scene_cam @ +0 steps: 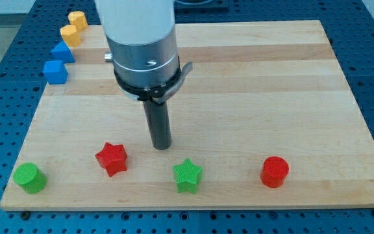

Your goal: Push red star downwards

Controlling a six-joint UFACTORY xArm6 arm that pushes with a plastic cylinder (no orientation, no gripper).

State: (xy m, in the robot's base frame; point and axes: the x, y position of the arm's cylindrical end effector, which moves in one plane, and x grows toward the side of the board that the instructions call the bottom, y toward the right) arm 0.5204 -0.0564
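The red star (112,158) lies near the view's bottom left on the wooden board (252,78). My tip (162,147) stands on the board to the right of the red star and slightly above it, a short gap apart. The green star (187,175) lies below and right of my tip. The rod hangs from the arm's large grey and white body at the view's top.
A green cylinder (29,177) sits at the bottom left corner and a red cylinder (274,171) at the bottom right. Two blue blocks (56,71) (63,52) and two yellow blocks (71,34) (77,19) line the top left edge.
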